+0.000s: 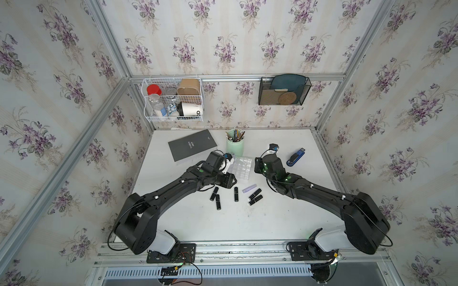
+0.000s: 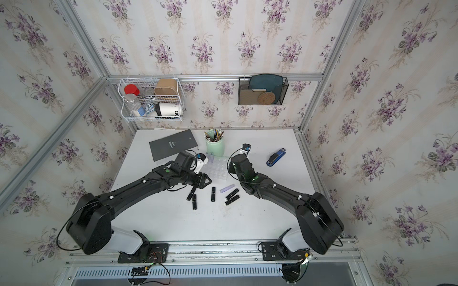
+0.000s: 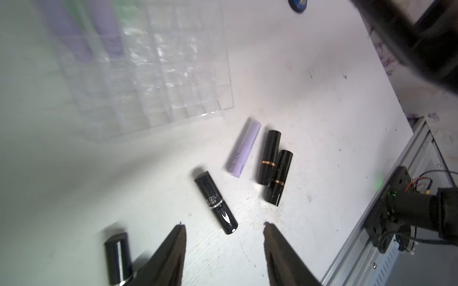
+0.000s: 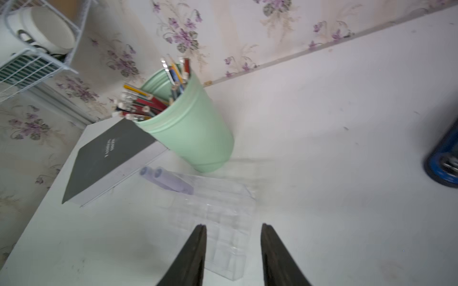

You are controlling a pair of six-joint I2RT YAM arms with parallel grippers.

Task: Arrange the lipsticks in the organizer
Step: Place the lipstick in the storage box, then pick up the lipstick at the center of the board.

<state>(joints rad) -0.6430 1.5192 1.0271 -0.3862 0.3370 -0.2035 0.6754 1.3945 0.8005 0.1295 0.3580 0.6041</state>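
Observation:
The clear organizer (image 1: 241,167) (image 2: 218,168) lies mid-table between both arms. Two lilac lipsticks (image 4: 168,180) (image 3: 106,32) stand in its cells at the corner nearest the pencil cup. Several black lipsticks (image 1: 236,194) (image 3: 215,201) and one lilac lipstick (image 1: 249,188) (image 3: 244,148) lie loose on the table in front of it. My left gripper (image 3: 223,225) (image 1: 229,180) hovers open over the loose tubes, one black tube just ahead of its tips. Nothing sits between the open jaws of my right gripper (image 4: 233,225) (image 1: 257,165), which is above the organizer's right edge.
A mint-green pencil cup (image 1: 235,146) stands right behind the organizer, a grey book (image 1: 192,146) to its left, a blue stapler (image 1: 295,157) to the right. A wire basket (image 1: 173,99) and a black mesh holder (image 1: 283,90) hang on the back wall.

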